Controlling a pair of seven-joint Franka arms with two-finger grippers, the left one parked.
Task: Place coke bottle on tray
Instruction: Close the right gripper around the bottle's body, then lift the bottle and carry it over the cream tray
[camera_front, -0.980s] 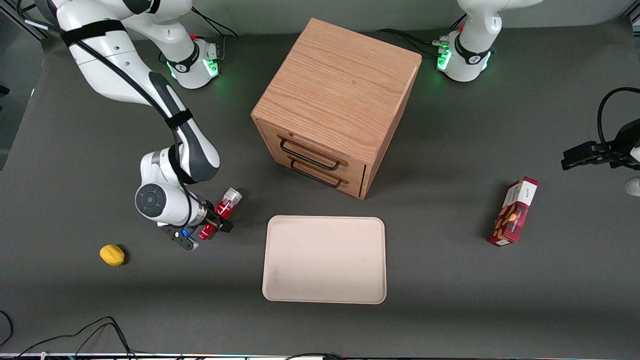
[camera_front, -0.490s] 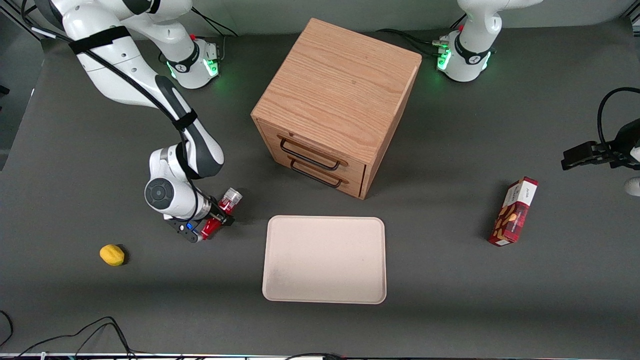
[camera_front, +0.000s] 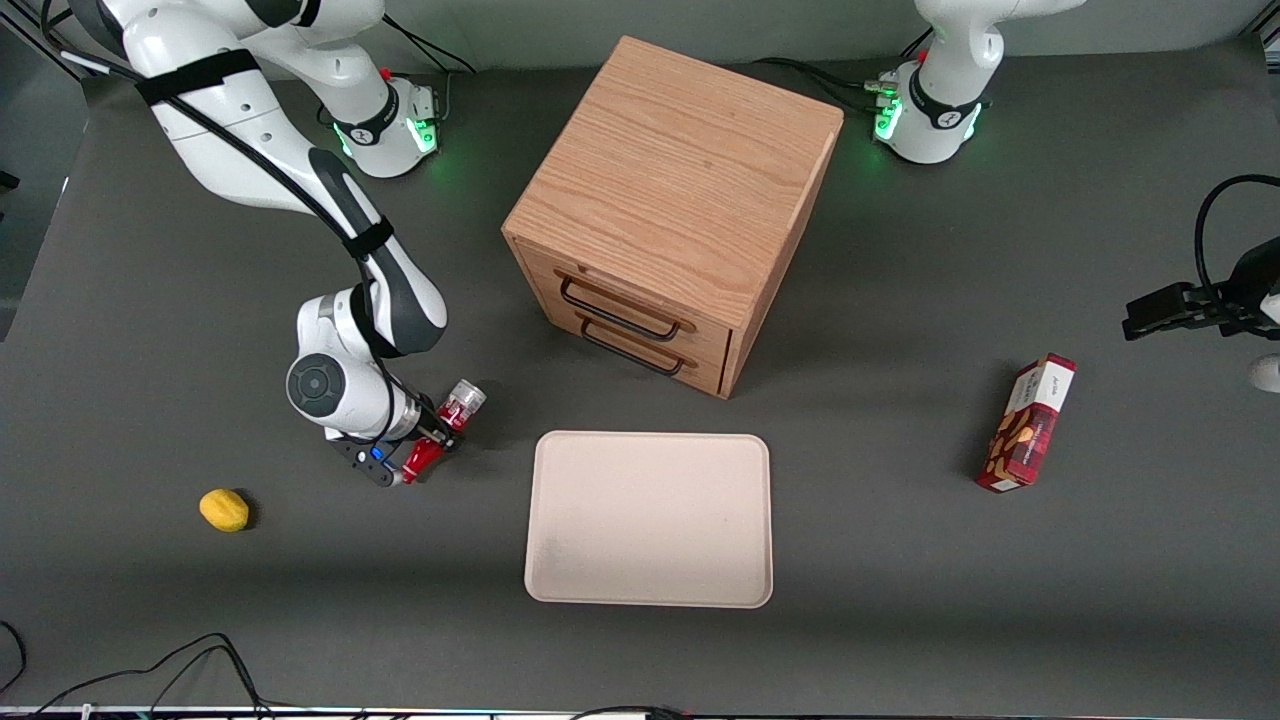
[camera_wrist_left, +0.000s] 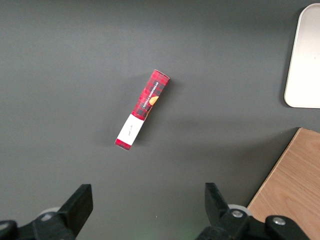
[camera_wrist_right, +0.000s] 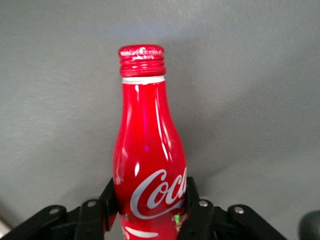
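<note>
My gripper (camera_front: 432, 440) has its fingers (camera_wrist_right: 109, 196) clenched on the coke bottle (camera_front: 441, 429), one pad pressing each side of the red body just below the white script. In the wrist view the bottle (camera_wrist_right: 149, 165) fills the frame, red cap pointing away from the palm. From the front I see it tilted, cap end nearer the camera and silvery base farther. I cannot tell whether it touches the table.

Under it I have a dark grey matte table (camera_front: 900, 600), with cables trailing along the edge nearest the camera.

Around the grasp: a small yellow fruit (camera_front: 224, 509) lies nearer the camera, toward the working arm's end, well apart from the bottle. A wooden drawer cabinet (camera_front: 672, 205) stands farther from the camera, its two dark handles facing the tray. A red snack box (camera_front: 1027, 423) lies toward the parked arm's end.

The tray (camera_front: 650, 518) sits near the gripper, in front of the cabinet, with nothing on it. The table between bottle and tray is bare.
</note>
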